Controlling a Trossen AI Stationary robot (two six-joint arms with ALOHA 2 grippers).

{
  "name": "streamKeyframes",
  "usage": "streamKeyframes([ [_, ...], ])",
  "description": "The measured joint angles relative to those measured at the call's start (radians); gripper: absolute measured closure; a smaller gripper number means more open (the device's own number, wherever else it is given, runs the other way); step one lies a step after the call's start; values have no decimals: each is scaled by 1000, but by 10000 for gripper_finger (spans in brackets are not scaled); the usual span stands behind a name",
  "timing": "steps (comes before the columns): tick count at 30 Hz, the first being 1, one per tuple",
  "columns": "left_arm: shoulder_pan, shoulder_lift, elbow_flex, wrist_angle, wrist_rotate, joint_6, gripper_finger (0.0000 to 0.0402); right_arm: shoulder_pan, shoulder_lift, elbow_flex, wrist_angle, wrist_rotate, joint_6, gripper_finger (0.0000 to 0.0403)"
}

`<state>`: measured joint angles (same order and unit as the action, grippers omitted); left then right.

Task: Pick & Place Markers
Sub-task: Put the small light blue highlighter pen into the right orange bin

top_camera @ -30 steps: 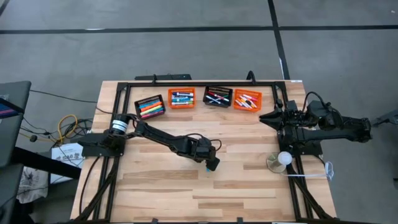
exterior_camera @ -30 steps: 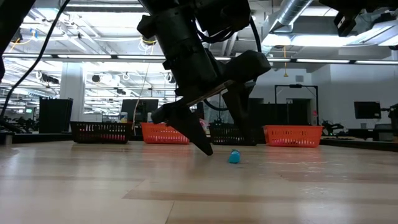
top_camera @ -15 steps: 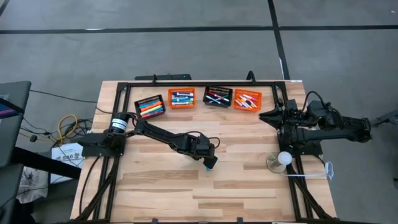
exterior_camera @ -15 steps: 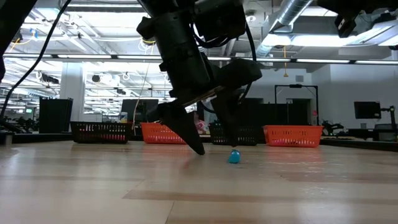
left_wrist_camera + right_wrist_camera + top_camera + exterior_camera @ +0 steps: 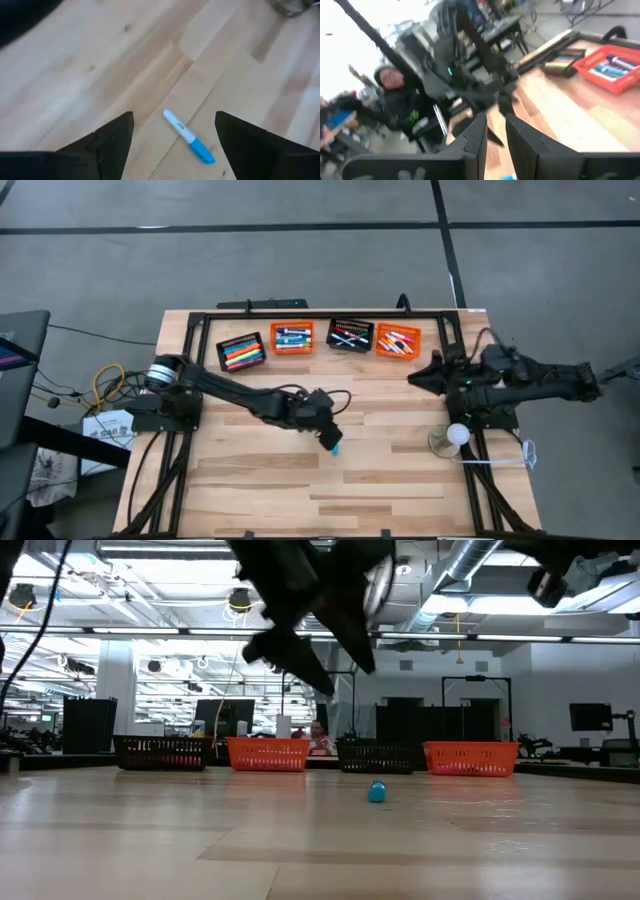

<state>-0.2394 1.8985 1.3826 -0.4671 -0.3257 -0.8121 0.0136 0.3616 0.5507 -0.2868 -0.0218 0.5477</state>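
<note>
Left wrist view: my left gripper (image 5: 172, 132) hangs with fingers spread above the blue-capped marker (image 5: 188, 136) lying on bare table (image 5: 75, 75); right fingers nearly closed, empty. Risk: marker rolls if clipped off-centre.

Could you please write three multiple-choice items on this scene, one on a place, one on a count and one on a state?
1. Where does the blue-capped marker lie?
A. In an orange basket
B. On the bare table
C. Between the right gripper's fingers

2. How many baskets stand along the table's far edge?
A. Two
B. Four
C. Six

3. How is the left gripper?
A. Open, above the marker
B. Shut on the marker
C. Resting in a basket

Answers:
1. B: the left wrist view shows it flat on the wooden table, touching nothing.
2. B: the high view shows two black and two orange baskets in a row.
3. A: its fingers stand apart on either side of the marker, lifted clear of the table in the low view.
</note>
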Motion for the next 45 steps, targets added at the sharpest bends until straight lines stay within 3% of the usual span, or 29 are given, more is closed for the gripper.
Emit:
streamKeyframes([
  [13, -55, -498, -359, 140, -218, 23, 134, 129, 417, 1, 382, 0, -110, 339],
  [18, -89, -679, -524, 205, -250, 50, 142, 177, 568, 66, 393, 27, -89, 339],
  [26, -152, -946, -683, 241, -250, 194, 157, 233, 833, 276, 392, 95, -84, 339],
  [36, -201, -1244, -836, 240, -222, 324, 176, 256, 1143, 609, 125, 108, 25, 339],
  [45, -201, -1358, -916, 244, -197, 390, 183, 269, 1366, 842, -174, 99, 252, 339],
])
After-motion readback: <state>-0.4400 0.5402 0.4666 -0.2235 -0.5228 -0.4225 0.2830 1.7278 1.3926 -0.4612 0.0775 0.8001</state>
